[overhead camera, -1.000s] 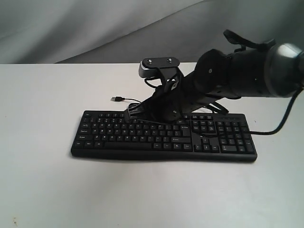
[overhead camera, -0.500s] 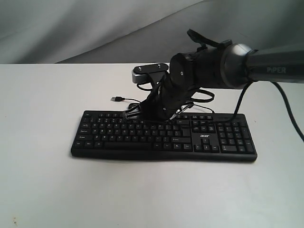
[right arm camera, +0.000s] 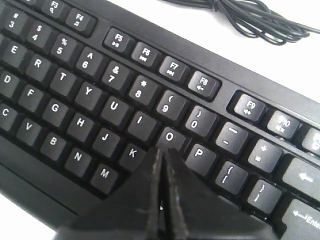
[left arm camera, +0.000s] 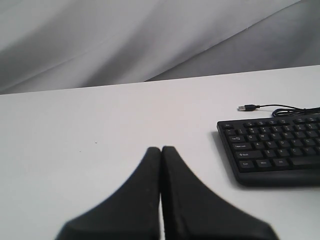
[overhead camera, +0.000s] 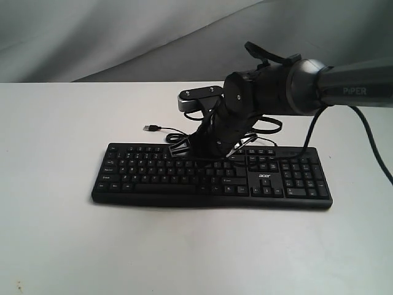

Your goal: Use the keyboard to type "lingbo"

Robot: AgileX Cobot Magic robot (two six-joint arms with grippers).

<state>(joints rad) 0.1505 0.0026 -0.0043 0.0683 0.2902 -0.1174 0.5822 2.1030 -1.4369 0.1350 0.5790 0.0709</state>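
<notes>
1. The keyboard (overhead camera: 212, 175) lies flat on the white counter (overhead camera: 61, 123), with its long front edge toward the exterior camera. The right gripper (right arm camera: 161, 152) is clenched, its two fingers pressed together into one blunt point and grasping nothing. It hangs over the keyboard's letter block, just below the O key (right arm camera: 170, 137) and between K (right arm camera: 132, 152) and P (right arm camera: 199, 152).
2. The L key, which should sit at that spot, is hidden under the point. I cannot tell whether the point touches a key or hovers above it. If it comes down off-centre it could catch O, K or P, and the word would be spoiled.
3. The paired fingertips look about as wide as a keycap. A small sideways error near a gap between keys would probably press two keys at once.
4. Resting on a key too long would likely repeat the letter. A press that is too shallow would enter nothing.
5. Nothing seems to fix the keyboard to the counter. A slanted push could slide it, and every later aim would then be off.
6. The right arm's bulky wrist leans low over the keyboard's middle and its function row. Dropping further could make it press keys there.
7. The thin USB cable (overhead camera: 163, 129) lies looped just behind the keyboard's rear edge, close under the arm. A sweep could snag it and drag the keyboard.
8. The left gripper (left arm camera: 161, 150) is also clenched and empty, over bare counter beyond the keyboard's left end. It poses little risk unless it swings in and meets the other arm.
</notes>
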